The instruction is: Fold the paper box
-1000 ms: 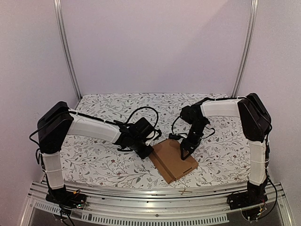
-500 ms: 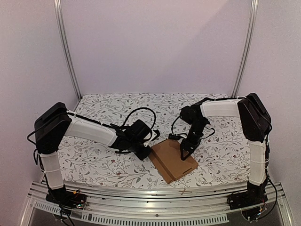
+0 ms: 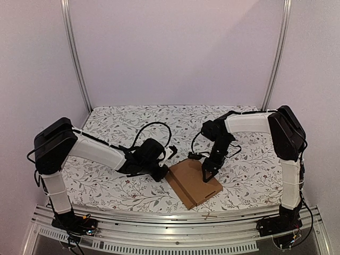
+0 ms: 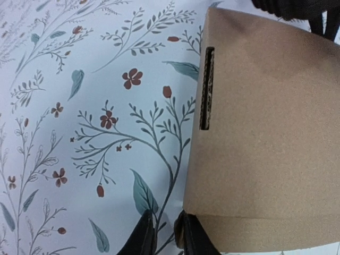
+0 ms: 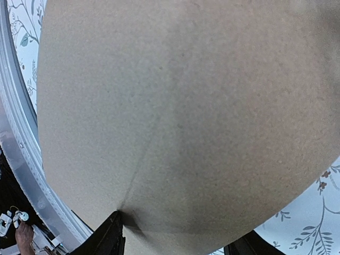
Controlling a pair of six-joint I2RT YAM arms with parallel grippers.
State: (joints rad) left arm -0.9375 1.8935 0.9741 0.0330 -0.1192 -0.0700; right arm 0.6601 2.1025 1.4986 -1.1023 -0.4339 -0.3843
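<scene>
A flat brown paper box (image 3: pixel 194 183) lies at an angle on the desk (image 3: pixel 133 119), near its front edge and a little right of centre, on a cloth (image 4: pixel 79 133) printed with leaves and small red flowers. The left gripper (image 3: pixel 166 170) is low at the box's left corner. In the left wrist view its jaws are slightly apart with only cloth showing in the narrow gap, and the right-hand finger (image 4: pixel 192 241) is just beside the box's corner. A short slot (image 4: pixel 207 87) is cut into the box's near edge. The right gripper (image 3: pixel 205 173) points down onto the box's top face. The right wrist view shows its jaws wide apart with nothing clamped between them, the cardboard filling nearly the whole view and a faint crease (image 5: pixel 141 159) running across it. A metal rail (image 3: pixel 175 218) borders the desk's near edge.
</scene>
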